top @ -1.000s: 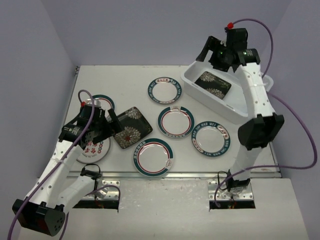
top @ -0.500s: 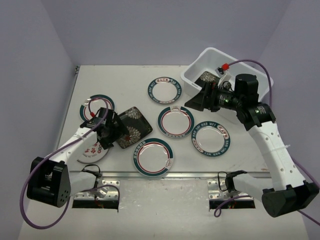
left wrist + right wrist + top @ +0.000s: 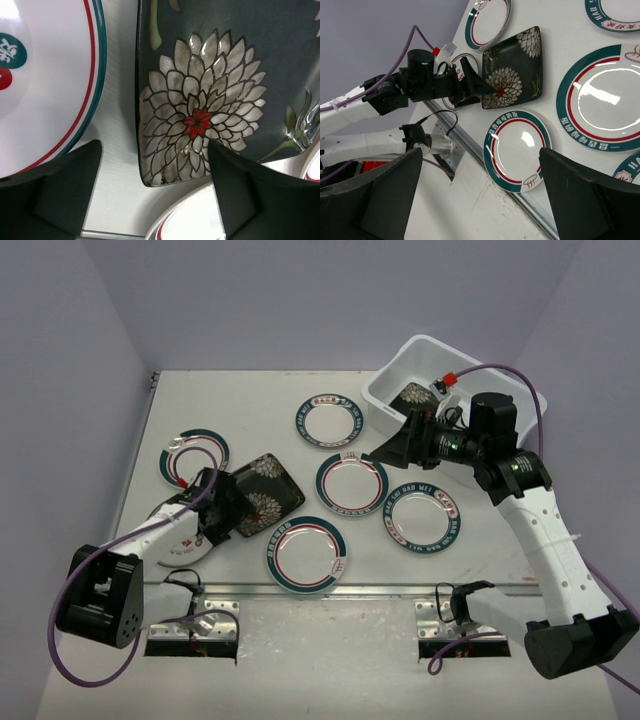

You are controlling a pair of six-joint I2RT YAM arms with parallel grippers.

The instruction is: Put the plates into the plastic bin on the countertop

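Square black plate (image 3: 240, 60) bears a white, red-centred flower, perhaps green stems.

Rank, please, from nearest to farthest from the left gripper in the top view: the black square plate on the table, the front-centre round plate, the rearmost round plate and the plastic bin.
1. black square plate, right at the left gripper, left side.
2. front-centre round plate, by the front edge.
3. rearmost round plate, centre back.
4. plastic bin, back right.
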